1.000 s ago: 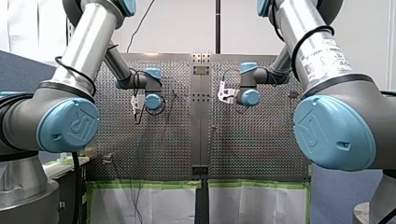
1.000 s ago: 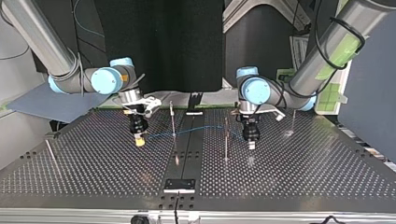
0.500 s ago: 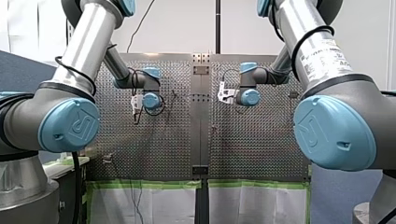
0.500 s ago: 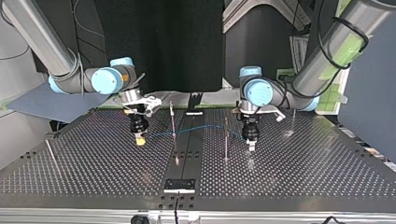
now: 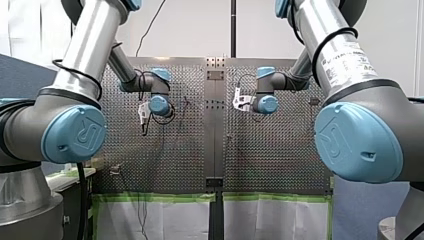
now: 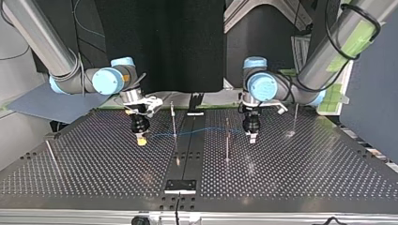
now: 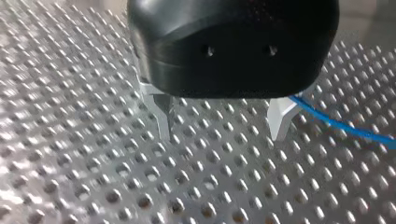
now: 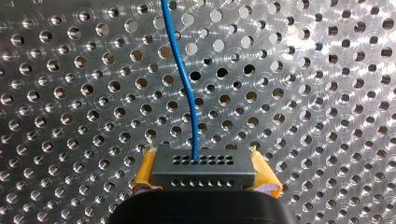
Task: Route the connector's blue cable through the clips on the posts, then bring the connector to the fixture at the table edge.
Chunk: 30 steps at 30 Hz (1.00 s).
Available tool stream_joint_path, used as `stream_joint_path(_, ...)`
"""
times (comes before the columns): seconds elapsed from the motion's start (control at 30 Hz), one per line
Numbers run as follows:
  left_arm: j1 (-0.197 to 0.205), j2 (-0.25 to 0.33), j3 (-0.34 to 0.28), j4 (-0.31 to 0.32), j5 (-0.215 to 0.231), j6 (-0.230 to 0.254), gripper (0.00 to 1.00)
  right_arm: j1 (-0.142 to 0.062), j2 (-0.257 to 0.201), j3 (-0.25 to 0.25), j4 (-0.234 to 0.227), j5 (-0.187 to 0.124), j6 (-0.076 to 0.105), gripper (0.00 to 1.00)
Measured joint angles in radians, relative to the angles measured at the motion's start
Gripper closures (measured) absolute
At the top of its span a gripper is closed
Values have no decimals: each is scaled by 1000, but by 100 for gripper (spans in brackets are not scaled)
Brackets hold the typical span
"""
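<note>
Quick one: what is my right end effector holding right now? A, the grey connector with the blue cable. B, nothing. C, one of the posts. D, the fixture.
A: in the right wrist view the right end effector has its yellow pads clamped on the grey connector, with the blue cable leaving it.

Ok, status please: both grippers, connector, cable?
Right gripper shut on connector. Left gripper open, holds nothing; blue cable beside it. Posts stand along the cable's path.
</note>
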Motion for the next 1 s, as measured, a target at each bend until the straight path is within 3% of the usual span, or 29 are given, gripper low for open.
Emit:
stream_joint_path(0.27, -8, 82, -82, 62, 28, -82, 0, 1, 0, 0, 5, 0, 0, 84)
stream_joint_path(0.5, -25, 146, -147, 19, 68, -145, 0, 2, 0, 0, 15, 0, 0, 84)
stream_joint_path(1.0, -61, 258, -267, 3, 93, -164, 0, 3, 0, 0, 21, 0, 0, 84)
